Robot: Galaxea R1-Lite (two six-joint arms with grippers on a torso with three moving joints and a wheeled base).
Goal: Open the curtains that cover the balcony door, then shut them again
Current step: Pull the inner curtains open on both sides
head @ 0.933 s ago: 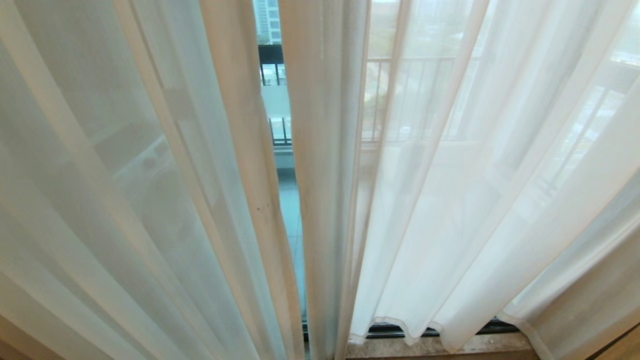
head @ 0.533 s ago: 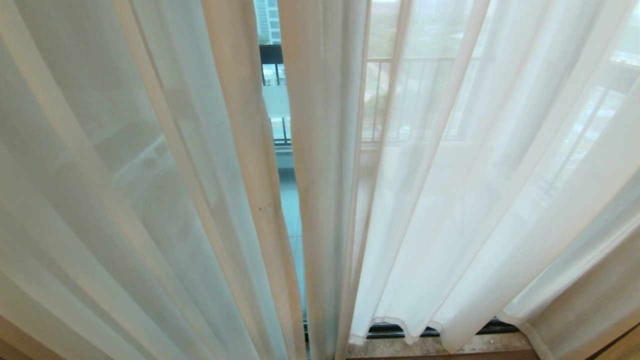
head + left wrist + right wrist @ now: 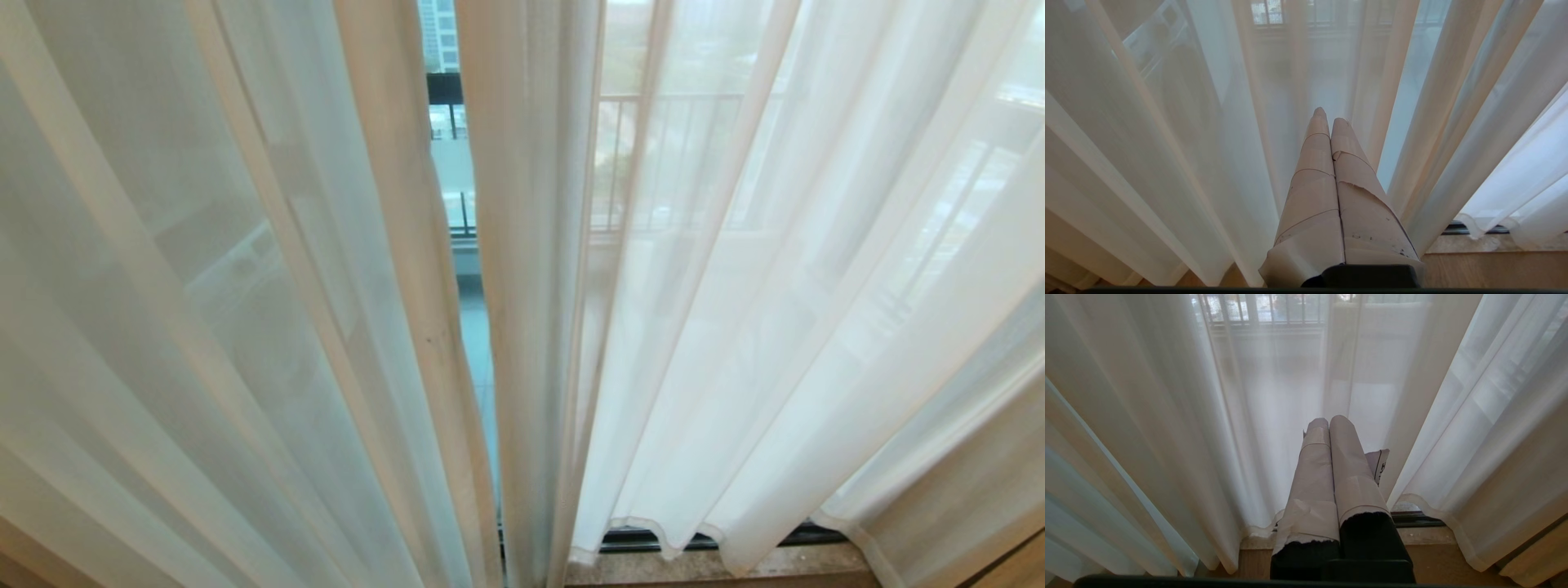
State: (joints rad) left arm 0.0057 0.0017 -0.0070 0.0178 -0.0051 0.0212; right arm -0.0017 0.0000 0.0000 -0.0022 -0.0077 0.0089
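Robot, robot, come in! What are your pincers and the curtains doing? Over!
Left pincer shut, empty. Right pincer shut, empty. Curtains drawn, narrow gap at middle. Nothing in the way.

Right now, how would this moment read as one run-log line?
curtains: nearly closed, narrow gap at centre | left gripper: shut, empty, facing fabric | right gripper: shut, empty, facing fabric | door: glass shows through gap

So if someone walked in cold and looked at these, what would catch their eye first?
Sheer white curtains fill every view in long folds. In the head view a narrow gap just left of centre shows the black railing outside. Each wrist view shows a shut, tape-wrapped gripper, left gripper and right gripper, pointing at the fabric.
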